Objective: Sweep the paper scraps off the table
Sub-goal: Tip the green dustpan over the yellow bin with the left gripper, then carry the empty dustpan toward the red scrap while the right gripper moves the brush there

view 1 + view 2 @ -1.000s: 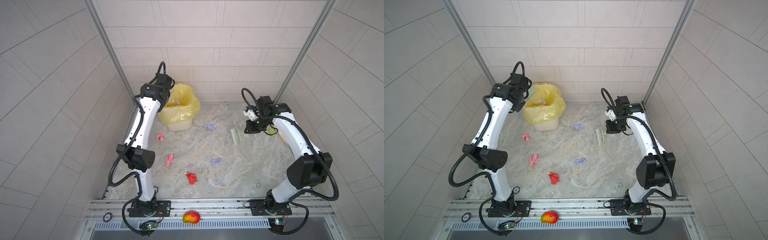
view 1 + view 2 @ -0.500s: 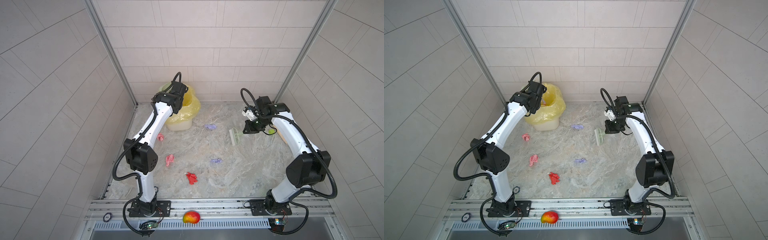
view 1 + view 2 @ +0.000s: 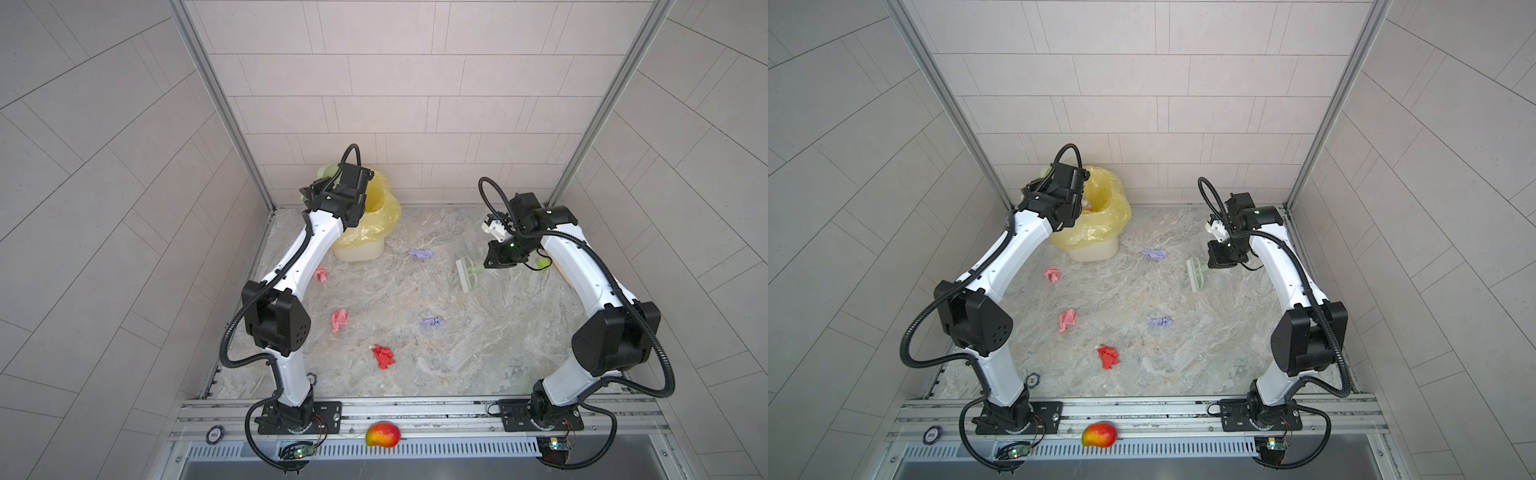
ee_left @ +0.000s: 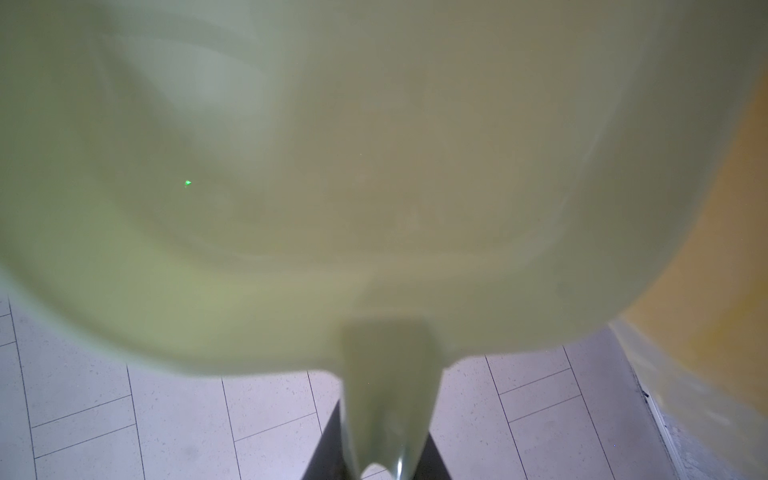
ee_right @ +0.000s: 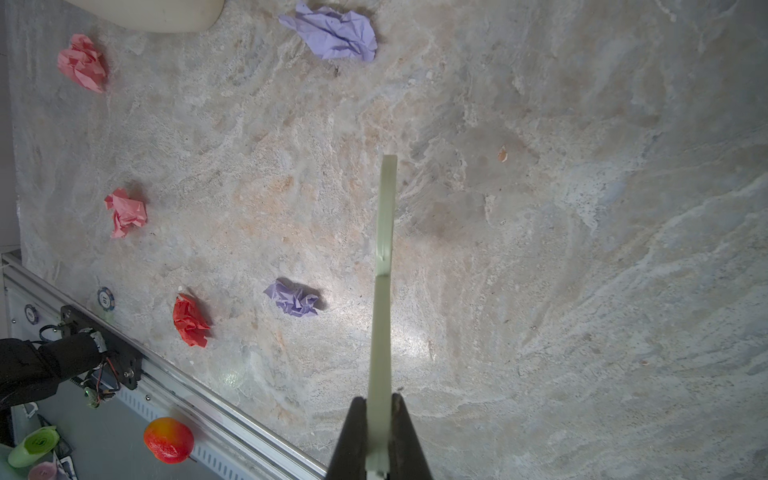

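So the right tool is clamped tight on the green brush handle, and the left tool grips a pale green dustpan by the yellow-bagged bin. The paper scraps lie scattered on the bench between both tools, none touching the brush.

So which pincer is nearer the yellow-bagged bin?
Left. The left pincer holds the dustpan right beside the bin and its rim. The right pincer holds the brush across the table, well clear of the bin.
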`<state>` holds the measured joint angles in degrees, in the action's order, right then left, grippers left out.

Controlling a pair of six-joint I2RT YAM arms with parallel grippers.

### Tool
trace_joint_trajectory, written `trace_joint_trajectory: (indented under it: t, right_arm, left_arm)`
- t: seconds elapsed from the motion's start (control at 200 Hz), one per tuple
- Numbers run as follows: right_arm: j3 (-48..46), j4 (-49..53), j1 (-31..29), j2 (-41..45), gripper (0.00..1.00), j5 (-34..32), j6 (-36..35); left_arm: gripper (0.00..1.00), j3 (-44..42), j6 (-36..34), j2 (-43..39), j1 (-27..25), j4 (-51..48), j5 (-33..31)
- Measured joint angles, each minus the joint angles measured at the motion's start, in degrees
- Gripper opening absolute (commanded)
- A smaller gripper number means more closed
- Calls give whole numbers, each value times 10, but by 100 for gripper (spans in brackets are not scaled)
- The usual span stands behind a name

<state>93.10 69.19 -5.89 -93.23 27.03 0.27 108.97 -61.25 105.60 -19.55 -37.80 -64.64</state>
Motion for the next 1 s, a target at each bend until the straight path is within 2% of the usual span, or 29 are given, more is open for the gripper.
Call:
trace_joint_trajectory:
  t: [0.135, 0.23, 0.44, 0.671, 0.836, 1.001]
  right_arm:
    - [0, 0, -1, 0, 0, 0, 0]
    - [-2, 0, -2, 0, 0, -2, 0]
    - [-11, 1, -15, 8, 0, -10, 3]
    - [-12, 6, -26, 20, 0, -25, 3]
    - [-12, 11, -29, 21, 0, -39, 2]
    - [-16, 13, -32, 29, 0, -50, 2]
  left_arm:
    - [0, 0, -1, 0, -1, 11, 0]
    - [0, 11, 33, 0, -4, -15, 13]
    - [0, 96, 192, -8, -33, -143, 85]
    - [0, 109, 363, -55, -97, -277, 189]
    - [0, 37, 476, -97, -156, -334, 268]
    - [0, -70, 584, -119, -208, -364, 387]
